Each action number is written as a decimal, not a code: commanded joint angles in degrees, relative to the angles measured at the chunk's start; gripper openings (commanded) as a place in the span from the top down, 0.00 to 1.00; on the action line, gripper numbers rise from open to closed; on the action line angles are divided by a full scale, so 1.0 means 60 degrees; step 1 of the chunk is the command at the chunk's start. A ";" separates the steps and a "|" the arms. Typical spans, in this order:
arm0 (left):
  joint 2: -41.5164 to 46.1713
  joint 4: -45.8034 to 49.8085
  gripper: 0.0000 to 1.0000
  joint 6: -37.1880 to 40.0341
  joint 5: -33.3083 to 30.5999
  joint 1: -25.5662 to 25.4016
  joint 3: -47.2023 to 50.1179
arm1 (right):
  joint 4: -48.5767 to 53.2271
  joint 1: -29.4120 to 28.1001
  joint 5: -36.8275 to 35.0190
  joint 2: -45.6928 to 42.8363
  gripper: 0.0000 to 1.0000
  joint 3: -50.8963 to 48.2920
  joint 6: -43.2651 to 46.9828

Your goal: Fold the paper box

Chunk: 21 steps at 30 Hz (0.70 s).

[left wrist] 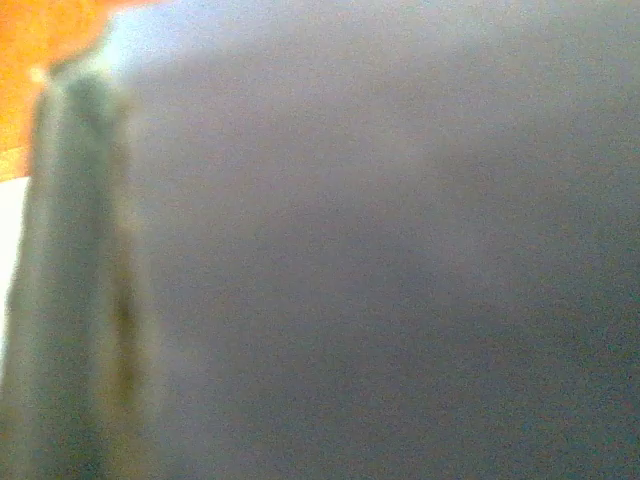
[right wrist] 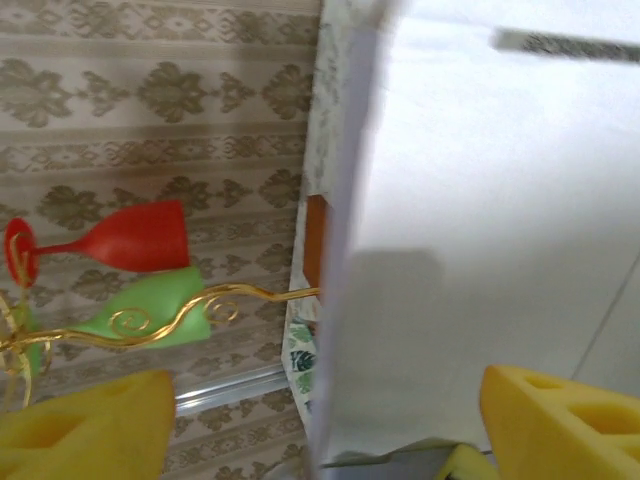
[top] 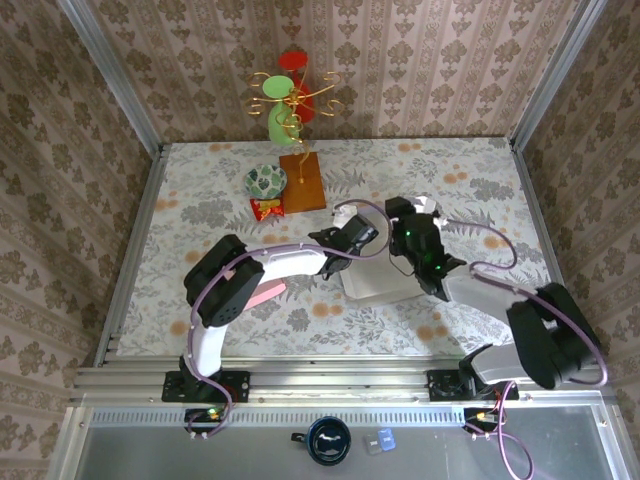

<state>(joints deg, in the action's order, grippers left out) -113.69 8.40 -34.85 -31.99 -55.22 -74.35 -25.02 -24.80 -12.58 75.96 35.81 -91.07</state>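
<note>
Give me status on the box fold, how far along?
Partway. Done: one white panel of the paper box looks raised, between the open pads of the right gripper. In hand: both arms are at the box; the left gripper is shut at its left edge, grip unclear from its blurred camera. Left: the arms hide most of it, but it does not look closed, so more folds likely remain.
</note>
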 commanded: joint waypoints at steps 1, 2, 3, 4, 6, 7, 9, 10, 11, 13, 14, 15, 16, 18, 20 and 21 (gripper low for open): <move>0.0540 0.0342 1.00 0.0465 -0.0296 0.0185 0.0115 | 0.1949 0.0374 0.0595 -0.0774 0.14 0.0742 0.0906; 0.0589 0.0342 1.00 0.0550 -0.0254 0.0222 0.0131 | 0.2313 0.0500 0.0821 -0.0931 0.08 0.0967 0.1173; 0.0642 0.0341 1.00 0.0612 -0.0229 0.0251 0.0130 | 0.2603 0.0616 0.1012 -0.1076 0.05 0.1146 0.1479; 0.0700 0.0355 1.00 0.0720 -0.0197 0.0291 0.0130 | 0.3019 0.0740 0.1178 -0.1242 0.03 0.1430 0.1881; 0.0827 0.0393 1.00 0.0943 -0.0074 0.0382 0.0131 | 0.3773 0.1021 0.1497 -0.1492 0.03 0.1884 0.2689; 0.0896 0.0373 1.00 0.1115 0.0051 0.0434 0.0152 | 0.3997 0.1162 0.1650 -0.1607 0.04 0.2040 0.3078; 0.1055 0.0396 1.00 0.1502 0.0283 0.0536 0.0160 | 0.4484 0.1581 0.2064 -0.1835 0.05 0.2313 0.3760; 0.1150 0.0403 1.00 0.1730 0.0483 0.0602 0.0167 | 0.4755 0.1801 0.2310 -0.1939 0.06 0.2461 0.4188; 0.1252 0.0390 1.00 0.1961 0.0680 0.0672 0.0219 | 0.5047 0.2050 0.2521 -0.2041 0.06 0.2599 0.4640; 0.1549 0.0193 1.00 0.2412 0.0979 0.0773 0.0447 | 0.5515 0.2478 0.2936 -0.2164 0.07 0.2805 0.5406; 0.1724 0.0056 1.00 0.2578 0.1093 0.0839 0.0601 | 0.5749 0.2704 0.3203 -0.2184 0.08 0.2905 0.5779; 0.1854 -0.0080 1.00 0.2757 0.1236 0.0888 0.0731 | 0.5952 0.2888 0.3385 -0.2187 0.10 0.2980 0.6073; 0.2034 -0.0228 1.00 0.2948 0.1458 0.0972 0.0922 | 0.6153 0.3082 0.3544 -0.2173 0.11 0.3048 0.6369; 0.2308 -0.0468 1.00 0.3179 0.1849 0.1122 0.1222 | 0.6419 0.3420 0.3906 -0.2129 0.12 0.3131 0.6843; 0.2547 -0.0584 1.00 0.3387 0.2236 0.1274 0.1498 | 0.6451 0.3693 0.4309 -0.2085 0.13 0.3125 0.7282; 0.2654 -0.0659 1.00 0.3542 0.2463 0.1355 0.1622 | 0.6436 0.3795 0.4467 -0.2049 0.13 0.3115 0.7451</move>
<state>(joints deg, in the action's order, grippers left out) -100.42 6.85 -18.11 -22.28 -48.25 -66.52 9.72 -3.38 8.78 63.59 53.17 -54.15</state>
